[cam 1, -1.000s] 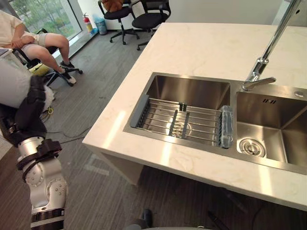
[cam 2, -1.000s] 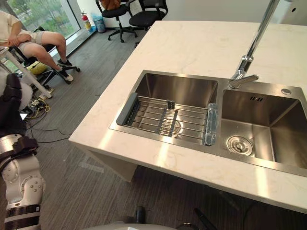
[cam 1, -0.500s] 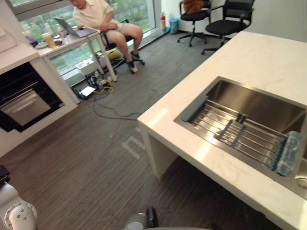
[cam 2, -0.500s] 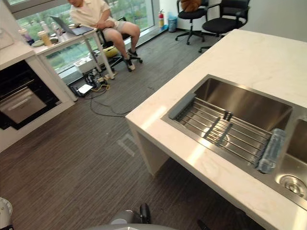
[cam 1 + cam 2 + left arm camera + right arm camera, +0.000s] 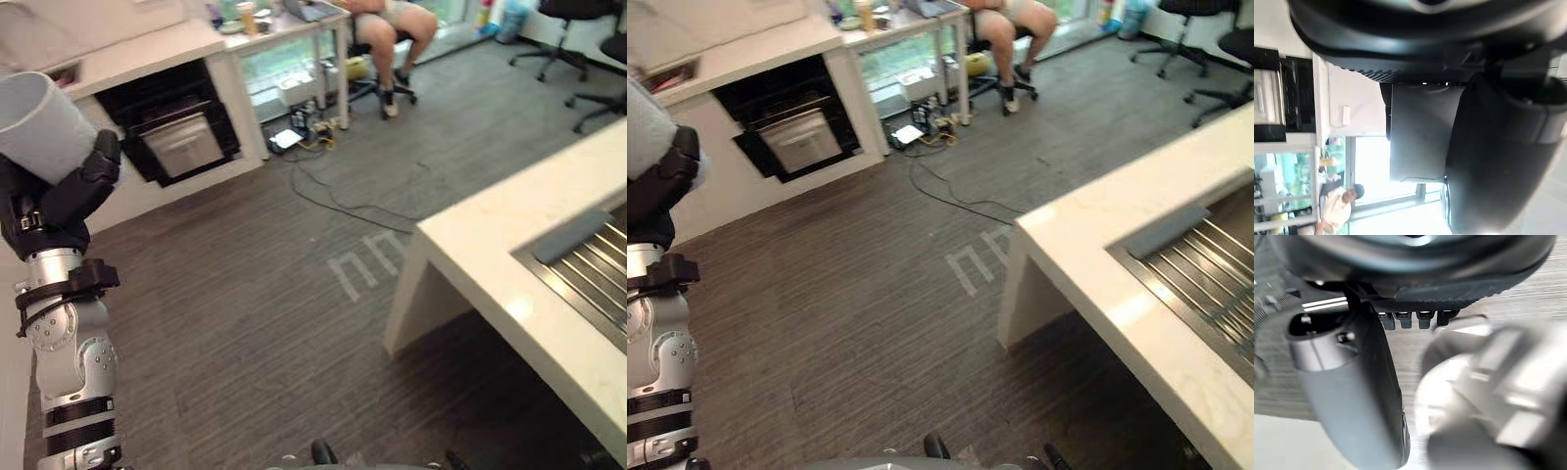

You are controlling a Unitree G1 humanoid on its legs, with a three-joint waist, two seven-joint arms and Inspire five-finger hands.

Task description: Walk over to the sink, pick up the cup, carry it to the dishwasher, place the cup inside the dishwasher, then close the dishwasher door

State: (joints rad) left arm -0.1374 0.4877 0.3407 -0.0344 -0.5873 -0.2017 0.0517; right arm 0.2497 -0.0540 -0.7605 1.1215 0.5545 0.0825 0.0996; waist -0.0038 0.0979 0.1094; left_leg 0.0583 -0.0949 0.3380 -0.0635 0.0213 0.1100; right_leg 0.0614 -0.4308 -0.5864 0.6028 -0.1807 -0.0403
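Observation:
A pale grey cup [image 5: 37, 123] is held upright at the far left, with my left hand [image 5: 61, 199] shut on its lower part. In the left wrist view the cup [image 5: 1420, 132] shows as a grey wall beside the thumb [image 5: 1498, 161]. Across the floor, the dishwasher [image 5: 181, 142] is a black opening in a white cabinet, with its silver-fronted door tilted out. The sink's wire rack [image 5: 593, 269] shows at the right edge, set in the pale counter [image 5: 490, 264]. My right hand [image 5: 1352, 396] hangs over the floor, fingers relaxed and holding nothing.
Dark wood-look floor [image 5: 265, 323] lies between me and the dishwasher. The counter's corner [image 5: 416, 230] juts out on the right. Cables [image 5: 323, 186] trail on the floor near a white desk [image 5: 294, 20], where a person [image 5: 387, 24] sits. Office chairs [image 5: 588, 39] stand at the back right.
The camera has swung left: the sink slid to the right edge and the dishwasher cabinet came closer. My left hand with the cup shows at the left again.

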